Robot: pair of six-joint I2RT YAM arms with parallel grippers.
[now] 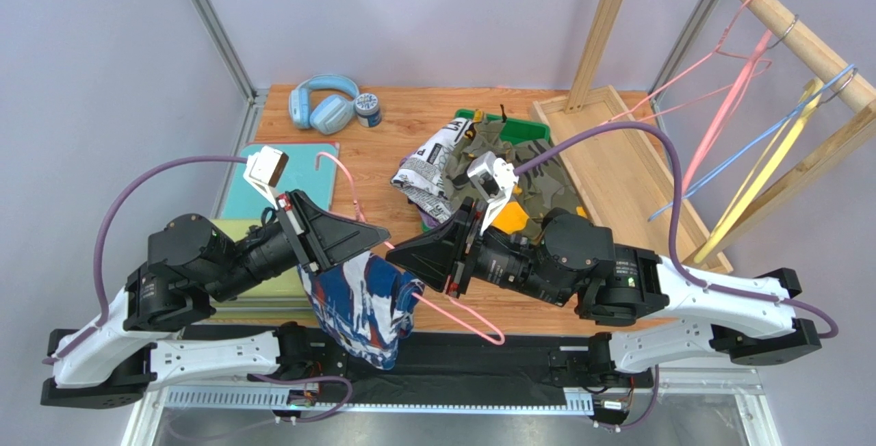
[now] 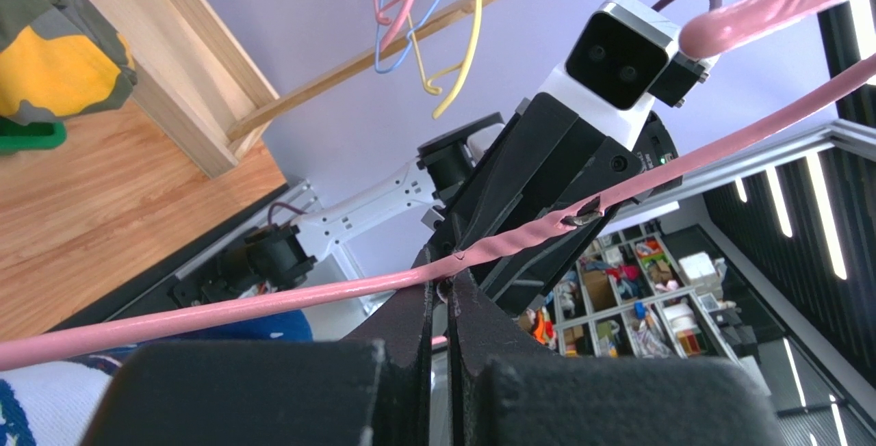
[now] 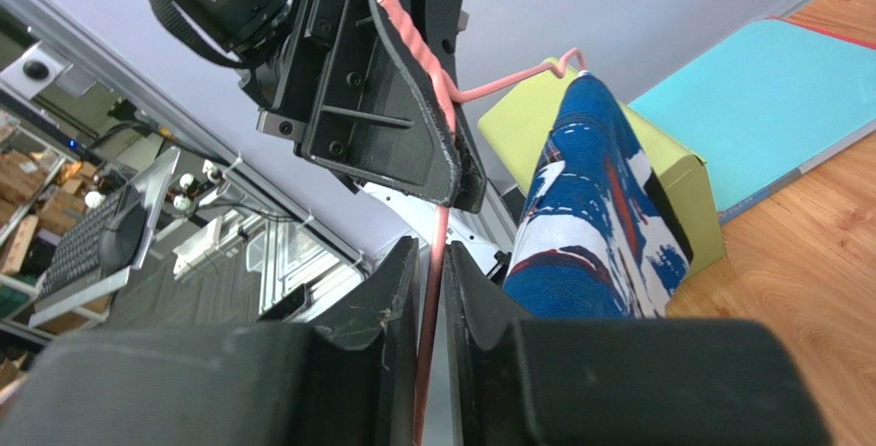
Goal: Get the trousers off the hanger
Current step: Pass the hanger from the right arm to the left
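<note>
left tool (image 2: 444, 287) clenched on pink hanger (image 2: 257, 305) | right tool (image 3: 430, 256) around it, grip unclear | printed trousers (image 1: 360, 307) partly hidden

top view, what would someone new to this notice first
The blue, white and red trousers hang from a pink hanger at the near edge of the table, between the two arms, whose jaws both pinch its wire. Behind them a heap of small trousers lies mid-table. At the right, a wooden rack carries bare pink, blue and yellow hangers.
</note>
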